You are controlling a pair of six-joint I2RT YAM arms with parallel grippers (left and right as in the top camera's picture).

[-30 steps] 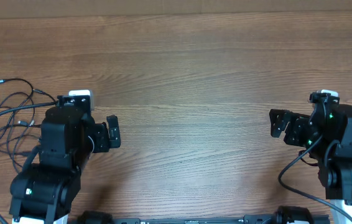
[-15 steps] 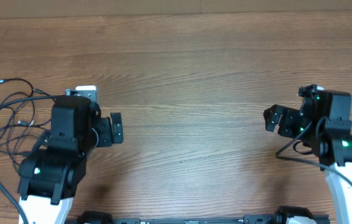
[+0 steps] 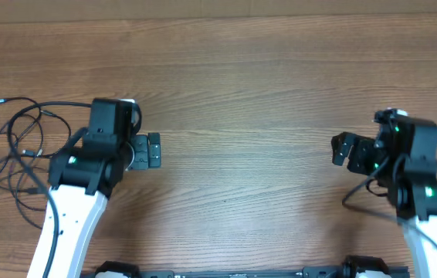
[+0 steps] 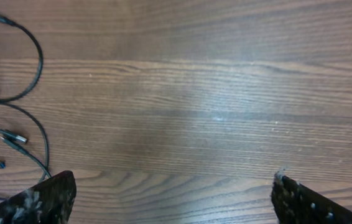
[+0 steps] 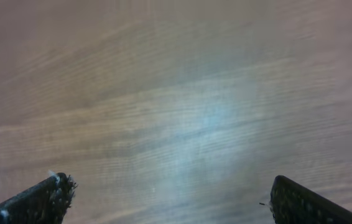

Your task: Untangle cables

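Approach step, nothing grasped. Cables [image 3: 19,152] tangled at far left, beside left arm. Left gripper [image 3: 154,150] spread wide, empty, facing away; right gripper [image 3: 342,150] likewise. Next probably: swing left toward tangle, pinch one strand.

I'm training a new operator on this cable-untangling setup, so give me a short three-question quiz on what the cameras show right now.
1. True or false: the left gripper is holding one of the cables.
2. Where do the cables lie on the table? A) in the middle B) at its left side C) along the far edge
3. Fill in: the jaws of the left gripper and the right gripper stand ____.
Key: 1 false, it holds nothing; 2 B; 3 open.
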